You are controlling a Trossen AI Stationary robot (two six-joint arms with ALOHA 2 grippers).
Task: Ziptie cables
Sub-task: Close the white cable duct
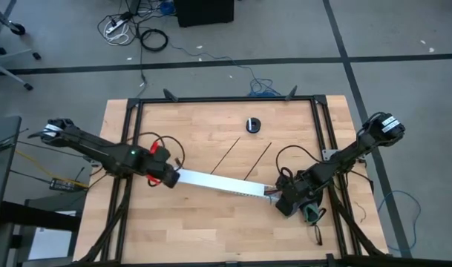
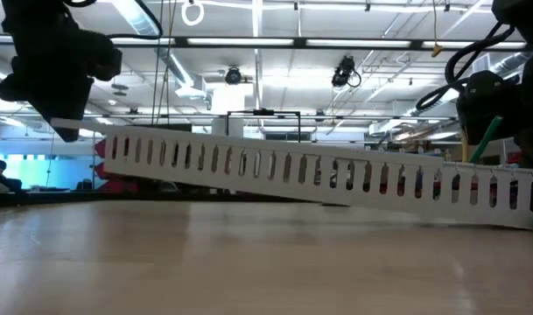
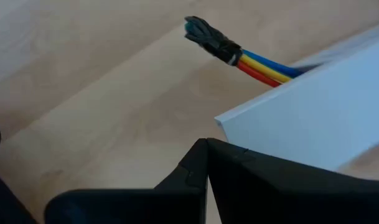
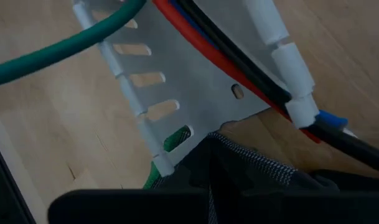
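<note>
A long white slotted channel (image 1: 222,184) spans between my two grippers, its left end higher than its right in the low view (image 2: 319,171). The cables lie along it. Blue, yellow and red wires with a black-wrapped tip (image 3: 264,65) stick out past its left end, and red, blue, black and white ones (image 4: 239,62) run out at its right end. My left gripper (image 1: 170,178) is shut at the channel's left end and my right gripper (image 1: 283,199) at its right end. Two thin black zipties (image 1: 227,154) (image 1: 257,159) lie flat on the table beyond the channel. My left gripper holds the channel by its left end (image 3: 229,124), coming from above at a steep slant. The fingers (image 3: 195,168) hide the place of contact. That end hangs lifted clear of the table. My right gripper is shut on the channel's right end, at the edge of its floor (image 4: 223,124) beside the slotted wall, slanting down from above. The fingers (image 4: 239,162) cover the contact. This end sits low, close to the table.
A small black round object (image 1: 254,124) sits near the table's far edge. A green cord (image 4: 65,46) loops by my right gripper. A black frame (image 1: 226,99) rims the wooden table. Bare wood lies in front of the channel.
</note>
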